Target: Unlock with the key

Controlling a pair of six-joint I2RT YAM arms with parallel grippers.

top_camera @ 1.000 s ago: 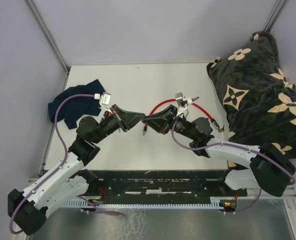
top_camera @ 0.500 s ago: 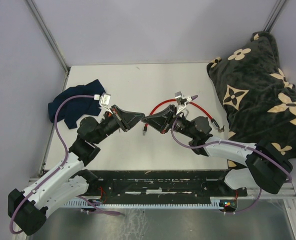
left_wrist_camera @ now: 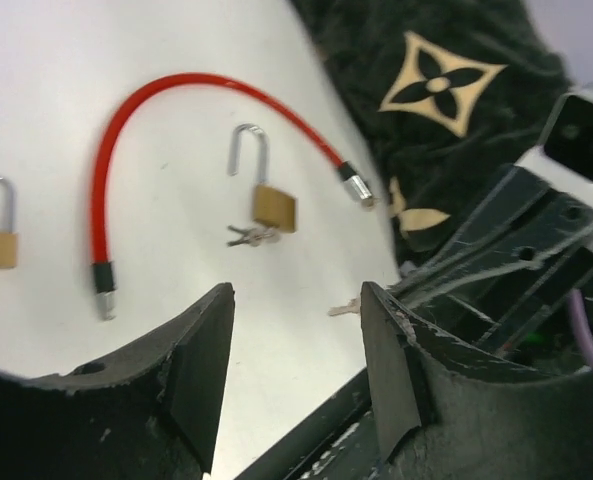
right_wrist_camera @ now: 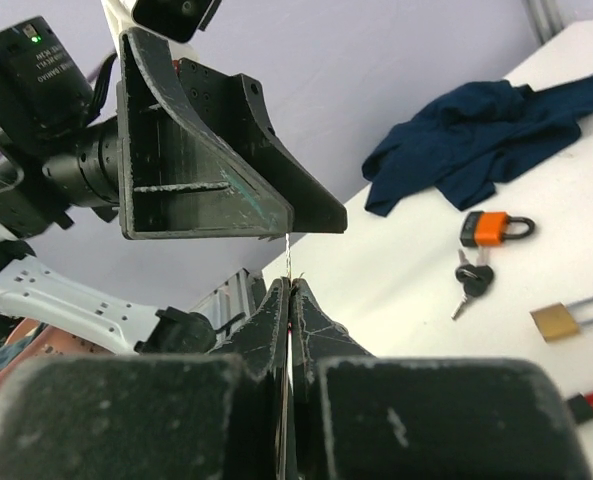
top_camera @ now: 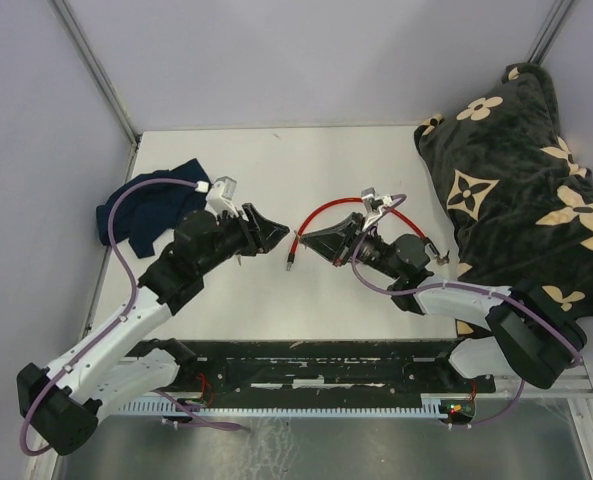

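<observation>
Key (right_wrist_camera: 289, 255) is pinched edge-on in the right end effector (right_wrist_camera: 289, 287), whose fingers are pressed together on it, in the air over the middle of the worktop (top_camera: 276, 170). Its long axis runs in line with those fingers. The free end points toward the worktop's left edge and the left end effector (left_wrist_camera: 296, 296), whose fingers stand apart, holding nothing. The hold looks thin, so the key could twist or slip on meeting a lock. The brass padlock (left_wrist_camera: 274, 207) lies loose near the right edge and could skid if pushed.
</observation>
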